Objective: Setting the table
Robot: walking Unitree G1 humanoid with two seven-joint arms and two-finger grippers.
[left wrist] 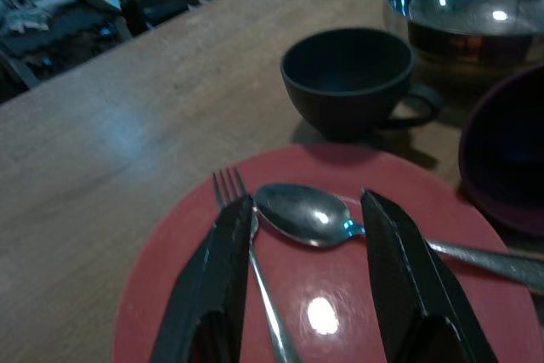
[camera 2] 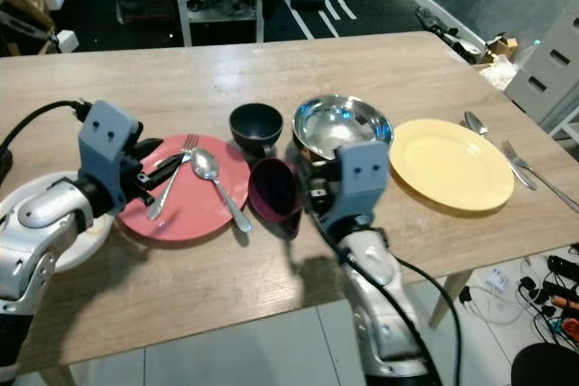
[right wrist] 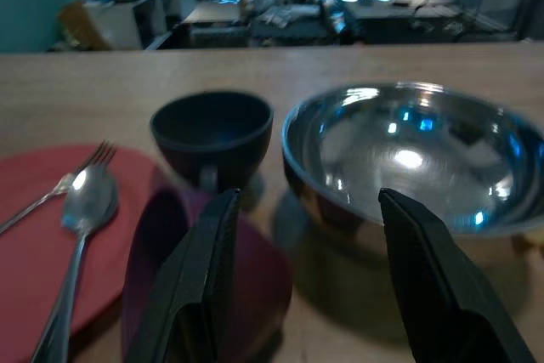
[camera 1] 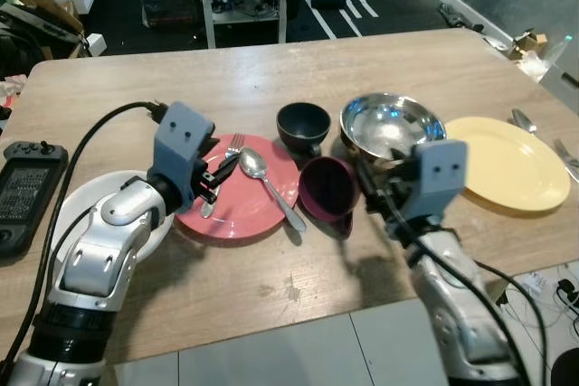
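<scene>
— Where's the left tool (left wrist: 306, 295)?
— Low over the red plate (camera 1: 244, 205), fingers spread apart, holding nothing; one finger (left wrist: 212, 278) lies alongside the fork (camera 1: 226, 164), and the spoon (camera 1: 269, 183) bowl sits between them.
— And the right tool (right wrist: 314, 286)?
— Released too, by the tipped maroon cup (camera 1: 327, 189), just before the steel bowl (camera 1: 389, 126).
— Anything else on the counter (camera 1: 271, 79)?
— A black cup (camera 1: 303, 127) behind the red plate, a yellow plate (camera 1: 507, 162) to the right, and a white plate (camera 1: 68, 210) under the left arm.
</scene>
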